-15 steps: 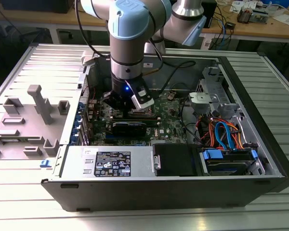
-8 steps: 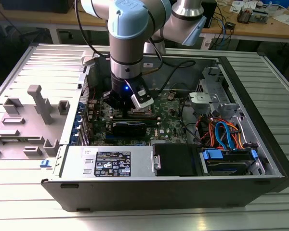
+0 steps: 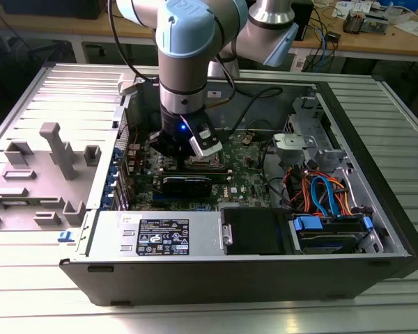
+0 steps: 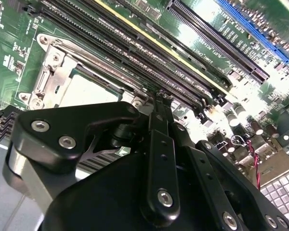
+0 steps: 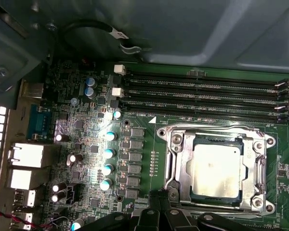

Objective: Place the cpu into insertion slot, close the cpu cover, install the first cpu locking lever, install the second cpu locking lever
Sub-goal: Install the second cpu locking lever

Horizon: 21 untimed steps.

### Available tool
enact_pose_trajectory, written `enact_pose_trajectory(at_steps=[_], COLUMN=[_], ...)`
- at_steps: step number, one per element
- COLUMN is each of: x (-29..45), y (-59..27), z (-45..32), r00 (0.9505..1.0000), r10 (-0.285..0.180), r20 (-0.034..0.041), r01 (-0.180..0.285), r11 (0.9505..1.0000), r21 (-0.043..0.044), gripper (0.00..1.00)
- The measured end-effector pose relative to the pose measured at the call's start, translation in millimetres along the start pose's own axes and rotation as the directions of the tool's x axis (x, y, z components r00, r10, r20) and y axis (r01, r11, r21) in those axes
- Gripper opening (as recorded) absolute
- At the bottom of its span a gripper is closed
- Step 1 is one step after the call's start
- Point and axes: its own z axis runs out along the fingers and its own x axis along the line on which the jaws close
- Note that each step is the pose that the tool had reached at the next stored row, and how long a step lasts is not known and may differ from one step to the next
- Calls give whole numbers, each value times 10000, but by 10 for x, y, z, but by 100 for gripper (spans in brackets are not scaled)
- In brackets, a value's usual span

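In the first wrist view you see the cpu (image 5: pixel 216 169) seated in the slot (image 5: pixel 213 132) under the closed cover (image 5: pixel 176 166), gripper (image 5: pixel 161 196) pressed together beside it; the exterior view shows the case (image 3: pixel 251 275).

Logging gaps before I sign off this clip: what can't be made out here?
- Gripper fingertips: in the second wrist view its own black linkage covers them, so open or shut is unclear.
- Insertion slot: in the exterior view the arm's wrist blocks it.
- Cpu and cpu cover: in the first wrist view the near edge is hidden by the gripper, so lever state is unclear.
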Motion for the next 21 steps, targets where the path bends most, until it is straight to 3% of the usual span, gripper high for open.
enact_pose_trajectory(at_steps=[14,21], x=[-1,2], y=[-1,9], z=[11,-84], r00=[10000,10000], r10=[-5,-4], r20=[1,-1], r01=[5,4], r11=[10000,10000], r21=[-8,-6], gripper=[11,11])
